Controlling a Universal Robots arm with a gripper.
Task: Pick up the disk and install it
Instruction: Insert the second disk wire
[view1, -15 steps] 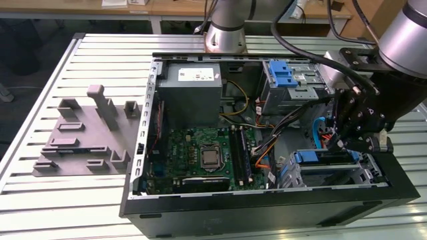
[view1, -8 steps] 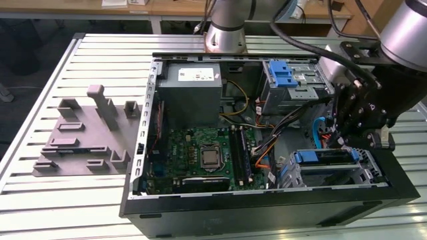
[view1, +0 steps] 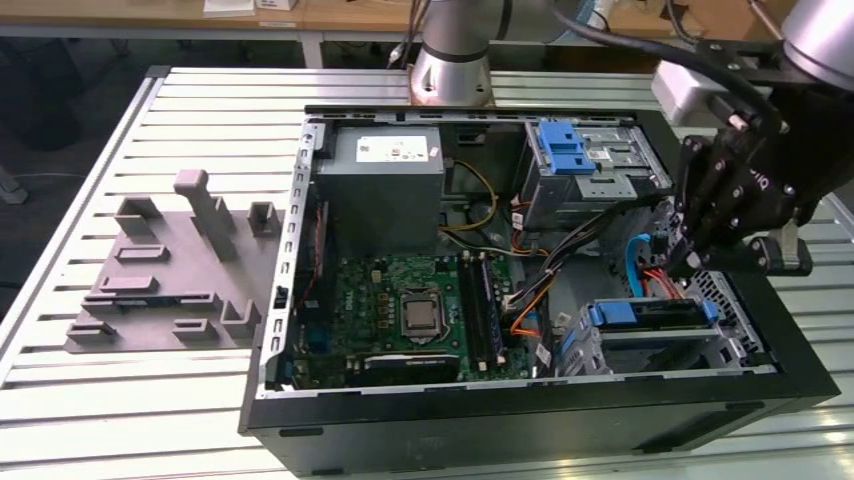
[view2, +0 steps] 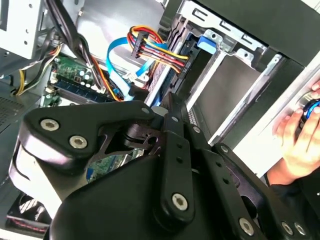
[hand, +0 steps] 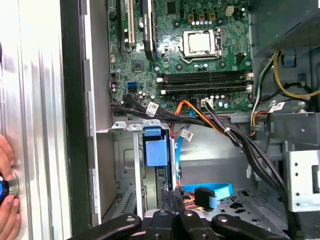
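The silver-jointed robot arm (view1: 461, 50) reaches over the open black computer case (view1: 534, 420), wrist pointing down. Its black linkage gripper (view1: 683, 262) hangs at the middle of the case's side at the exterior view's right, fingers (hand: 172, 202) pressed together, holding nothing visible.

Open computer case on the slatted table

The computer case (view1: 534, 400) lies on the table (view1: 160, 400); a fixture block (view1: 174, 270) sits at the exterior view's left, the gripper (view1: 694, 262) over the case's right side, seemingly above the disk (view1: 647, 315).

A few letters on the gripper can be read.
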